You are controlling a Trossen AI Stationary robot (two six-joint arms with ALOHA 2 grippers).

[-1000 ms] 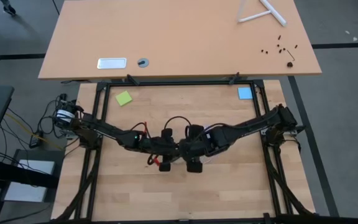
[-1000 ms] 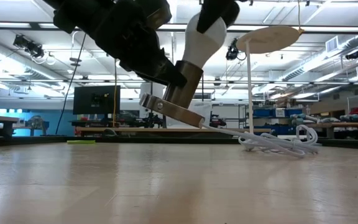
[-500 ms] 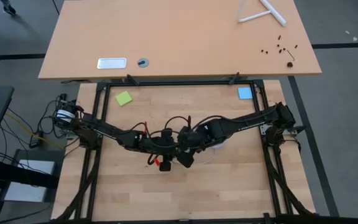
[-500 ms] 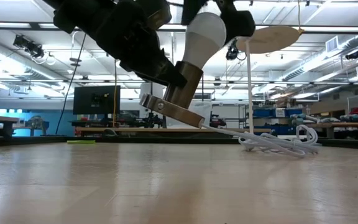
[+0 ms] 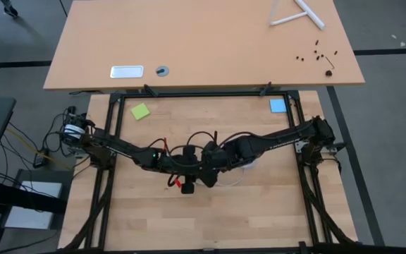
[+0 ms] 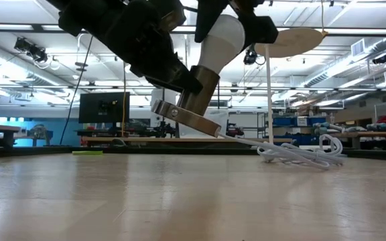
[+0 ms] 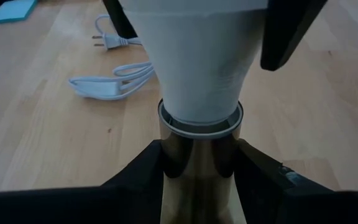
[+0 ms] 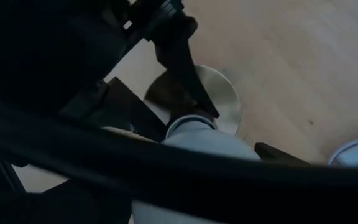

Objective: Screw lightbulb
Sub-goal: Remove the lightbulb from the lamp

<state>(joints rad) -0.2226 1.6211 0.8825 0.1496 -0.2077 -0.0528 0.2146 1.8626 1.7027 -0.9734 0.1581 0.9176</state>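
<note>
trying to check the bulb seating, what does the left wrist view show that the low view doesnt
Only the left wrist view: the seam where the lightbulb enters the metal socket neck, a blue note and the plug.

Only the low view: the socket's disc base tilted and lifted off the table, and the room behind.

Both: the left gripper's fingers clamped on the metal socket neck, the white lightbulb seated in the socket, the right gripper's fingers around it, and the white cord.
</note>
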